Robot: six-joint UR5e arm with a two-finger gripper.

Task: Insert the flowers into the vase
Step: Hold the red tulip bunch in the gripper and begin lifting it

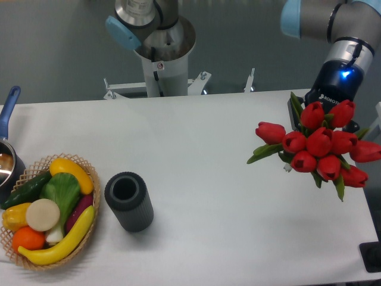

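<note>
The hand [309, 128] grips the flowers [321, 146], well apart from the vase [128, 201] beside the basket [89, 238].

Bright, even overhead light; soft short shadows by the vase [129, 201] & wicker basket [36, 260]. Mild glare on white bench [202, 155]. Pic sharp, edges undistorted.

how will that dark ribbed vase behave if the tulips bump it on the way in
The vase stands upright and taller than wide, so a sideways knock could tip it. Once down, its round wall would likely roll. The ribs probably give some grip.
</note>
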